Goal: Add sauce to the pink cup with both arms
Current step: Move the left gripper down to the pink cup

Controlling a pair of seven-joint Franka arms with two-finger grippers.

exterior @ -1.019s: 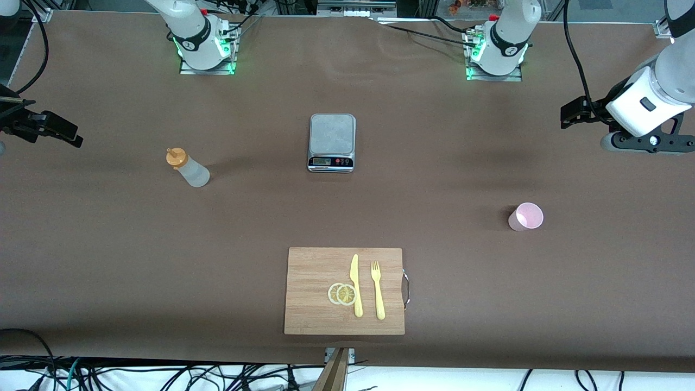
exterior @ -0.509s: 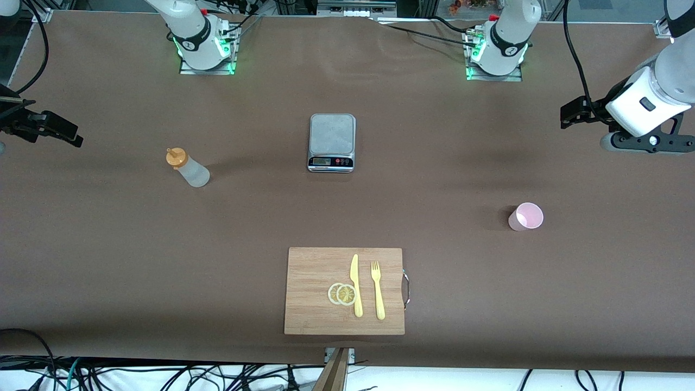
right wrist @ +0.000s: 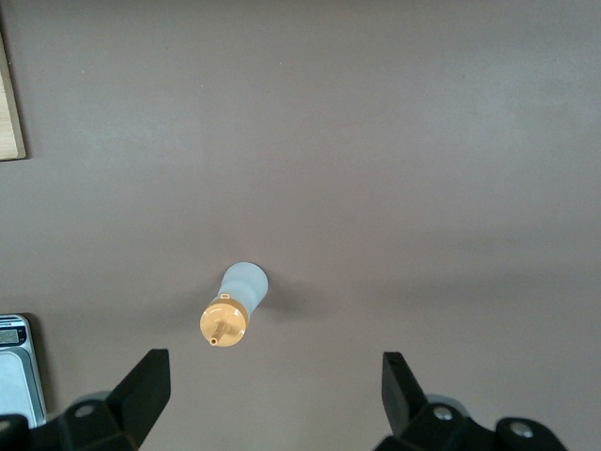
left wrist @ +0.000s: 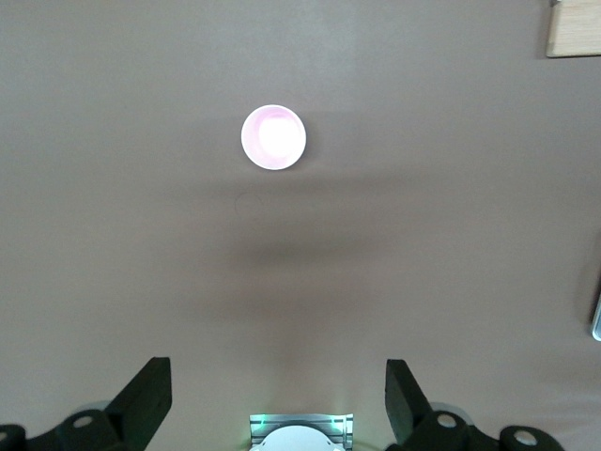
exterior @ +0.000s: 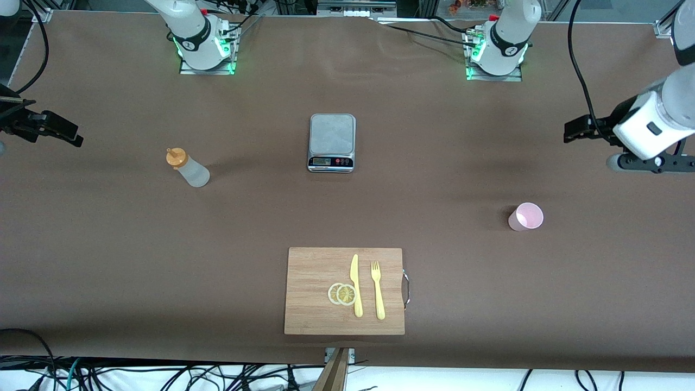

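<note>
One sauce bottle (exterior: 187,169) mid-left, one pink cup (exterior: 525,216) mid-right — the left gripper (left wrist: 277,399) and right gripper (right wrist: 272,399) both spread wide, empty.

1. Your left end effector (left wrist: 277,399) hangs high over bare bench (exterior: 445,179), fingers spread wide; nothing stands between it and the pink cup (exterior: 525,216).
2. The right end effector (right wrist: 272,399), also spread, has open air down to the sauce (exterior: 187,168).
3. Mid-bench, the scale (exterior: 332,142) and cutting board (exterior: 344,290) block low crossings.
</note>
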